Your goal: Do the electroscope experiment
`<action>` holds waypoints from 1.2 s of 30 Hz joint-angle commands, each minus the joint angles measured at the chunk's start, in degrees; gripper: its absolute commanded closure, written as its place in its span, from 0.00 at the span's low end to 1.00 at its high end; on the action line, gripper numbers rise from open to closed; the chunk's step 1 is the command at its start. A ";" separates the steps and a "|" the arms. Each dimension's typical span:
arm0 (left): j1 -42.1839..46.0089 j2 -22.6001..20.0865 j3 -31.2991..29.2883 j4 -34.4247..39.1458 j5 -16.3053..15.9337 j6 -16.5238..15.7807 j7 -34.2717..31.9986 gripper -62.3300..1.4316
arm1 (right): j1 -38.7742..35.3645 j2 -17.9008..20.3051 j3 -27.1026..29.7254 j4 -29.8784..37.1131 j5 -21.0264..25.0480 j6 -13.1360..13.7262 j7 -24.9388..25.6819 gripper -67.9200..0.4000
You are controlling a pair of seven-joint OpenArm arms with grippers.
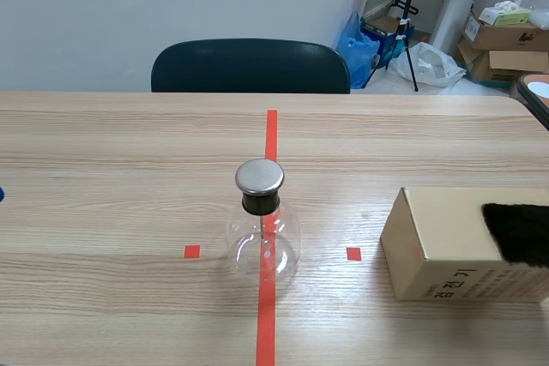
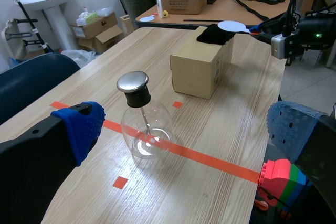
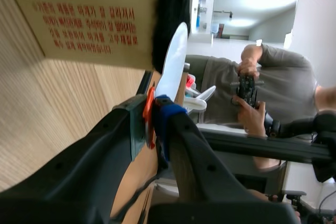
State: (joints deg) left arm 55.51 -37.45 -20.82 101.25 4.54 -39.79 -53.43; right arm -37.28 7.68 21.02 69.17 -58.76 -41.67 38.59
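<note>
Right hand [image 3: 154, 109] pinched a white disc [image 3: 173, 61], its gripped end hidden. Left hand [image 2: 189, 124] stood spread, the electroscope [image 2: 144, 129] ahead.

- light wooden table [image 1: 103, 177], marked with orange-red tape
- clear round glass flask [image 1: 262, 242] with metal cap, upright on the centre line
- brown cardboard box [image 1: 446, 250], near the flask, apart from it

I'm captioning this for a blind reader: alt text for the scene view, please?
A glass flask electroscope with a metal cap stands on a wooden table. A cardboard box lies to its right, black fur on top.
</note>
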 commanded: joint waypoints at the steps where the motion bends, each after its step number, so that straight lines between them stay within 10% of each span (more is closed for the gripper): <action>1: -0.11 0.31 -0.48 0.44 -0.63 -0.09 -0.79 0.00 | 0.02 0.55 -0.35 0.63 -0.39 -3.06 8.02 0.98; 3: -0.11 0.31 -0.48 0.44 -0.66 -0.09 -0.79 0.00 | 0.11 0.52 -0.33 0.63 0.20 -3.19 9.57 0.98; 7: -0.11 0.28 -0.48 0.44 -0.63 -0.09 -0.76 0.00 | -0.20 0.52 -0.28 0.61 1.01 -3.19 -4.98 0.98; 12: -0.11 0.31 -0.48 0.44 -0.63 -0.09 -0.79 0.00 | -0.02 0.52 -0.33 0.63 0.22 -3.19 10.62 0.98; 16: -0.11 0.28 -0.48 0.44 -0.63 -0.09 -0.76 0.00 | -0.37 0.24 -0.28 0.61 0.98 -3.19 -3.30 0.98; 21: -0.11 0.31 -0.48 0.44 -0.61 -0.09 -0.76 0.00 | 0.15 0.39 -0.31 0.63 -0.33 -3.19 10.93 0.98; 25: -0.11 0.28 -0.48 0.44 -0.59 -0.09 -0.74 0.00 | -0.37 0.24 -0.28 0.61 1.03 -3.19 -2.05 0.98; 30: -0.11 0.31 -0.48 0.44 -0.44 -0.09 -0.76 0.00 | -0.15 0.26 -0.28 0.61 0.11 -3.19 10.84 0.98; 36: -0.11 0.28 -0.48 0.44 -0.42 -0.09 -0.72 0.00 | -0.85 0.31 -0.28 0.61 0.52 -3.19 -1.14 0.98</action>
State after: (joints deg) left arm 55.40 -37.45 -20.82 101.25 4.75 -39.79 -53.41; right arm -37.41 7.20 20.12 69.17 -57.39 -41.89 34.57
